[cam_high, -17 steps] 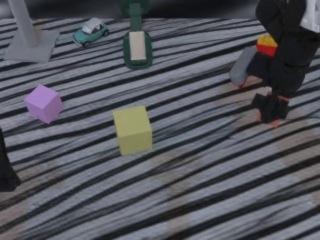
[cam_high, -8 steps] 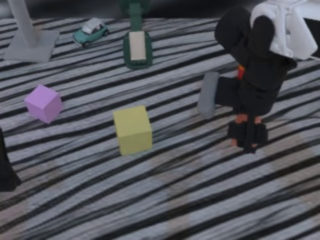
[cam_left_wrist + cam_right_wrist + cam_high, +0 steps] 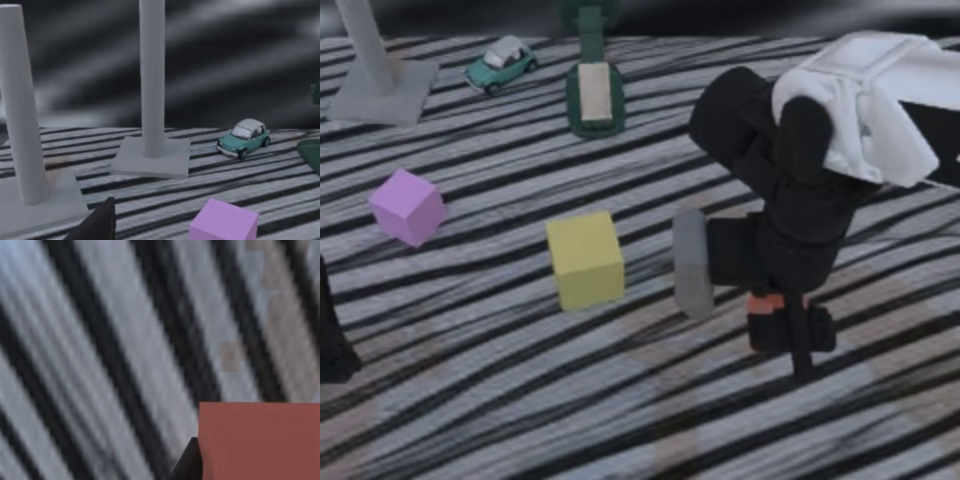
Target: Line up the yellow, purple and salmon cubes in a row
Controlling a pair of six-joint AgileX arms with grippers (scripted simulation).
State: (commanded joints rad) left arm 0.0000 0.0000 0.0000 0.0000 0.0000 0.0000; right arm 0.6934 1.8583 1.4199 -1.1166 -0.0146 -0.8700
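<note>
Right claw (image 3: 790, 335) hangs over the striped surface (image 3: 620, 400), right of centre, and it's pinching the salmon cube (image 3: 260, 440) — the right wrist view shows that pink block filling the corner, tight against a dark fingertip (image 3: 187, 465), stripes beneath it. From the top, only a sliver of salmon peeks out between the black fingers. The yellow cube (image 3: 584, 259) sits on the surface near the middle, to the left of the claw and apart from it, with the arm's grey part between them. The purple cube (image 3: 408, 206) rests farther left, well apart from the yellow one. Left arm's parked at the left edge, claw (image 3: 332, 345) barely showing — cannot tell whether it's spread. At the back: a teal toy car (image 3: 501, 63), a grey post (image 3: 365, 50) and a green object (image 3: 593, 90).
</note>
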